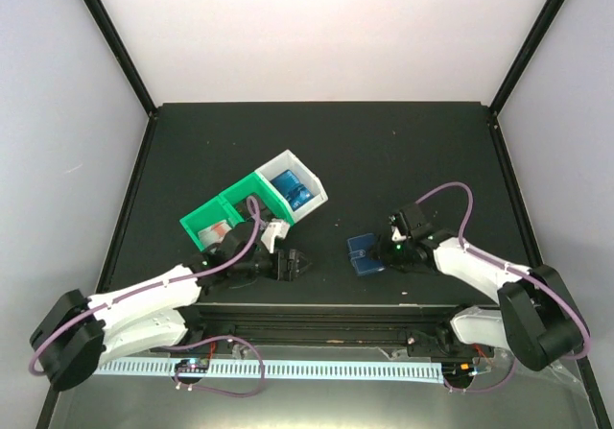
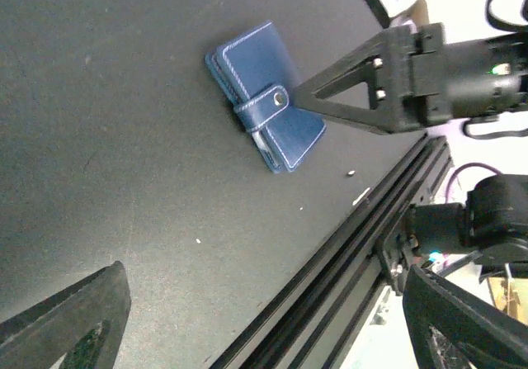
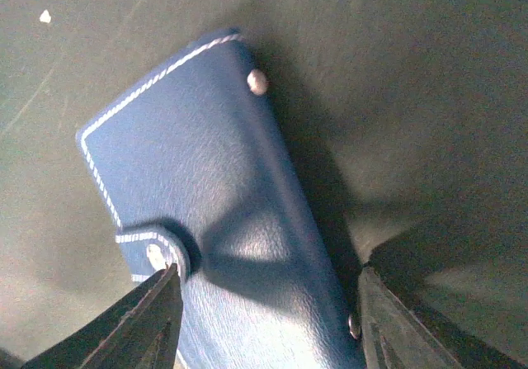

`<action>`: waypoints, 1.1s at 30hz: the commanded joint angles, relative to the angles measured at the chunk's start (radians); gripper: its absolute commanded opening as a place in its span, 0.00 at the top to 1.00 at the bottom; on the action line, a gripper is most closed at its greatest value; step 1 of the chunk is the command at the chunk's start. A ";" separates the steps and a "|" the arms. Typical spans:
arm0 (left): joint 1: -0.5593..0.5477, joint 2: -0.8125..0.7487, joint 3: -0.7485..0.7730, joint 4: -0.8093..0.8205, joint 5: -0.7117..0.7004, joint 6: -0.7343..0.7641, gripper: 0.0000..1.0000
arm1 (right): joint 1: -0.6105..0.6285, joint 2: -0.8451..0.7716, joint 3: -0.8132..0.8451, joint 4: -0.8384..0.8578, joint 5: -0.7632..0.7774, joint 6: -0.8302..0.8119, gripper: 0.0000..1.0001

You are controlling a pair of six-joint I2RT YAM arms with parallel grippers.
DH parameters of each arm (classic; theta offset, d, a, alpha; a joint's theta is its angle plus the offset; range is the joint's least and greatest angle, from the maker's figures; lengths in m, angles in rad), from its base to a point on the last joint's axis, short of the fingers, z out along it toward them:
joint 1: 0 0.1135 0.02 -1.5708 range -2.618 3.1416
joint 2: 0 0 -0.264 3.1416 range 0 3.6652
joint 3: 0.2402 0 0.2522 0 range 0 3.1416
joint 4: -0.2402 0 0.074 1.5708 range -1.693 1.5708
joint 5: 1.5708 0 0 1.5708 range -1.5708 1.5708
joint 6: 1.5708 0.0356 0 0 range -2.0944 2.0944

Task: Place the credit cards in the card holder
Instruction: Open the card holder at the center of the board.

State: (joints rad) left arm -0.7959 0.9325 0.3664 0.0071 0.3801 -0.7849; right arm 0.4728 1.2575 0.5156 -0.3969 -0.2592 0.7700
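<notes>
Right fingers (image 3: 140, 328) stand one on each side of the shut card holder (image 3: 206, 179).
They are partly apart, one by the clasp tab (image 3: 153, 249) and one at the other long edge, so I think they mean to grab it; I cannot tell if they press it yet. The card holder lies flat on the dark worktop (image 1: 384, 151), near the front, with its clasp snapped, so it needs opening before any card can go in. Left fingers (image 2: 82, 319) are spread wide with nothing in them and point at the holder, maybe to help. Farther back, more blue card holders (image 1: 291, 191) sit in the white bin (image 1: 312, 181), which touches the green bin (image 1: 201, 223).
</notes>
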 commanded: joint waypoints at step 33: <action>-0.131 0.836 0.604 -0.171 -0.128 0.019 0.55 | 0.019 0.111 0.024 0.034 -0.097 -0.178 0.54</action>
State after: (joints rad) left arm -0.9295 1.7302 0.9173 -0.1238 0.2756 -0.7784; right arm 0.4843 1.3266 0.5266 -0.3092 -0.3870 0.6514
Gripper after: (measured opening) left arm 0.475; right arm 0.447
